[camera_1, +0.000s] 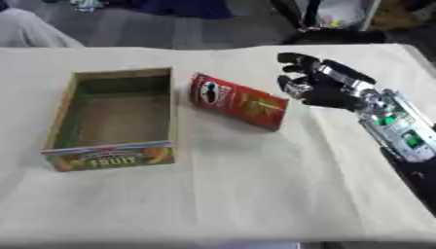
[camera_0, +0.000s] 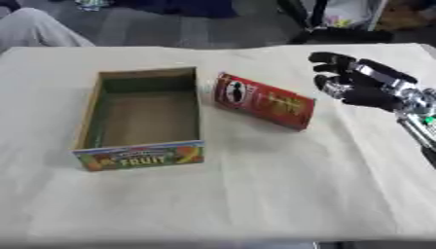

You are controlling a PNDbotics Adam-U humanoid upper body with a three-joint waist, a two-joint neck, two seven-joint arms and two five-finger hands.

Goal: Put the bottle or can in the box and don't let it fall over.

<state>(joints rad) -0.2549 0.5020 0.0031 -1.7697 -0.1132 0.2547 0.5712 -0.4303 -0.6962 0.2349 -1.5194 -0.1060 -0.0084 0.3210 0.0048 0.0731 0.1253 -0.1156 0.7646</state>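
1 red can (camera_0: 263, 101) lying beside 1 box (camera_0: 141, 118); right hand (camera_1: 323, 86) near.

Lighting's pretty even and soft, bright enough across the cream cloth-covered table (camera_0: 255, 204) with no glare. The open cardboard box with the colourful fruit label (camera_0: 140, 158) keeps a dim, shaded inside. Right of that box, the red cylindrical snack can (camera_0: 264, 101) drops only a faint shadow on the cloth. Everything's kinda blurry, label lettering smeared, and the floor beyond the box looks darker and mushy.
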